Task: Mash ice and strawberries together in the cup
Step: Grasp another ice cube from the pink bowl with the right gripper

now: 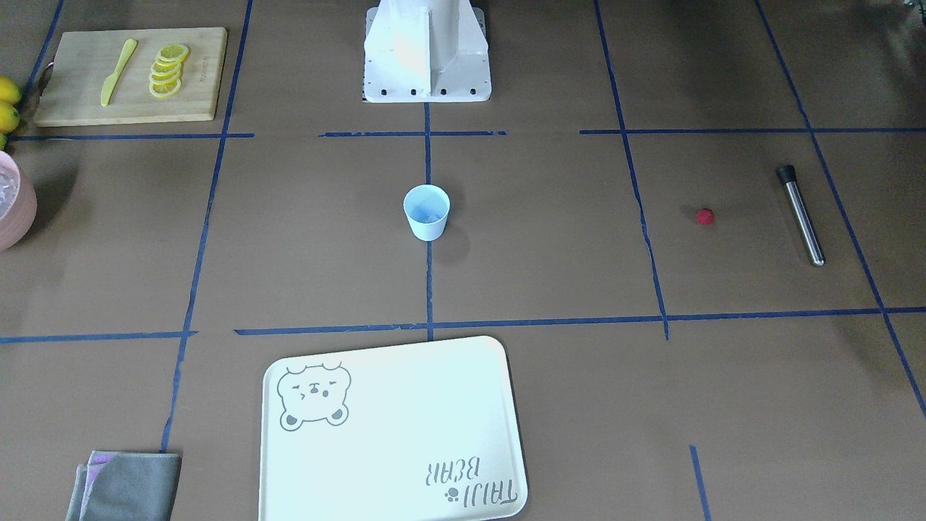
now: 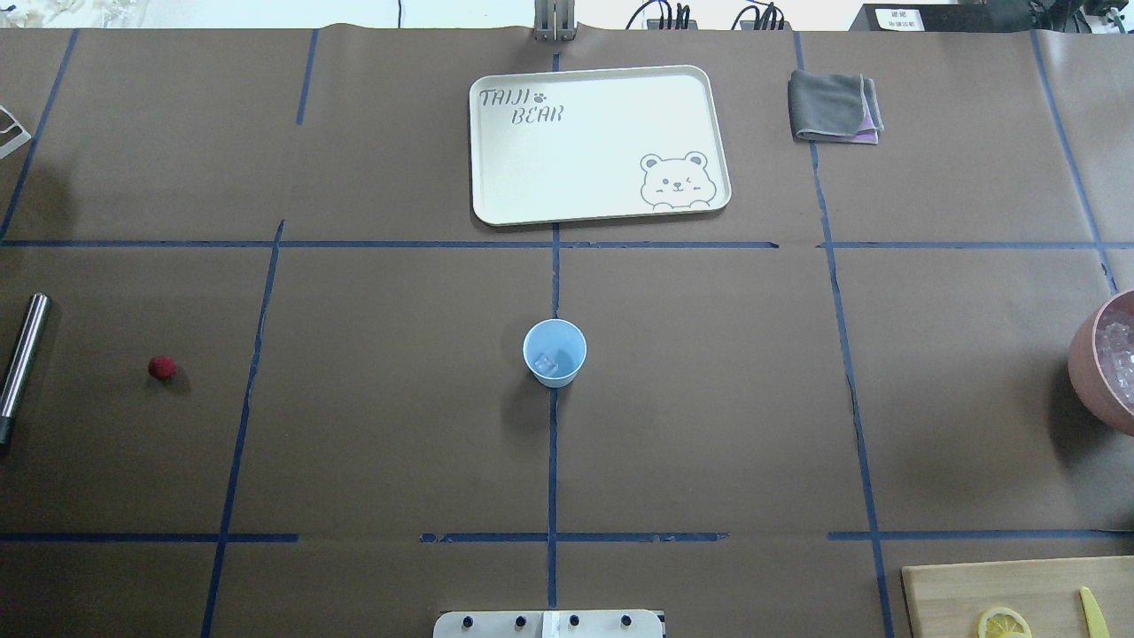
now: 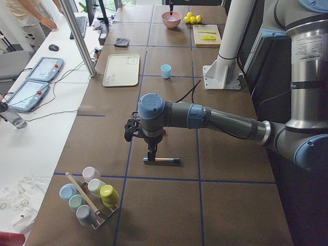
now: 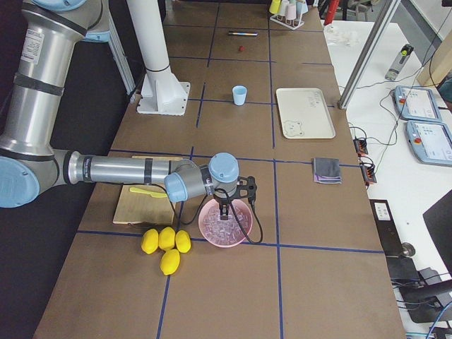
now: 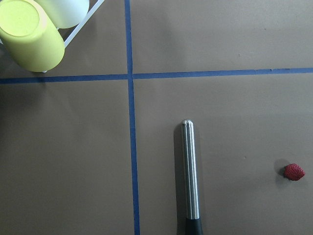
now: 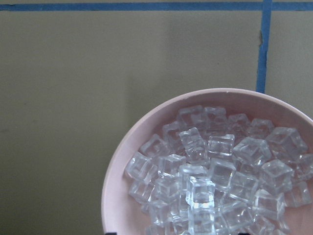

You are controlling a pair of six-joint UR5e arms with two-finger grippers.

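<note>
Centre table: cup point(image 2: 555, 353), ice point(image 2: 547, 362) inside; strawberry point(image 2: 161, 367) at its 9 o'clock, pink bowl point(image 2: 1083, 354) at 3. L gripper point(image 3: 152, 152) over steel rod point(image 5: 190, 166), R gripper point(image 4: 227, 210) over bowl — R jaws open, L jaws can't tell.

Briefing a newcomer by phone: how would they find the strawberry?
Start at the pale blue cup in the middle of the table, then look toward the robot's left end, where a steel rod lies. The strawberry sits between them, nearer the rod: the only red thing there.

Silver-grey tubular arms point(image 3: 225, 122), pale blue joint caps point(image 3: 150, 104), black left pincer point(image 3: 152, 153), looping black cable point(image 4: 253, 206), white bolted pedestal point(image 1: 427, 52)
</note>
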